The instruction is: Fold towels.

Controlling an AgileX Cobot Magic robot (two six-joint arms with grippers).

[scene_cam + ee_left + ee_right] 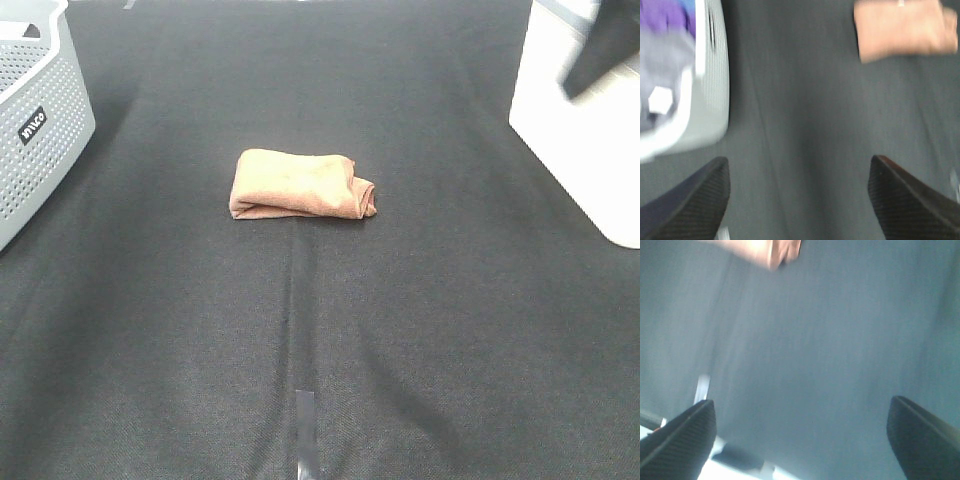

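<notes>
The reddish-brown towel (301,184) lies folded into a small bundle in the middle of the dark cloth table (400,330), its right end a little rumpled. It also shows in the left wrist view (902,31) and, at the frame's edge, in the right wrist view (771,250). Only my right arm shows in the exterior high view. My left gripper (799,200) is open and empty above bare cloth, well away from the towel. My right gripper (802,440) is open and empty too, also away from the towel. Both wrist views are blurred.
A grey perforated laundry basket (35,120) stands at the left edge; the left wrist view shows it (710,100) holding purple and white fabric. A white box (585,140) stands at the right edge. A strip of tape (305,430) lies near the table's front edge.
</notes>
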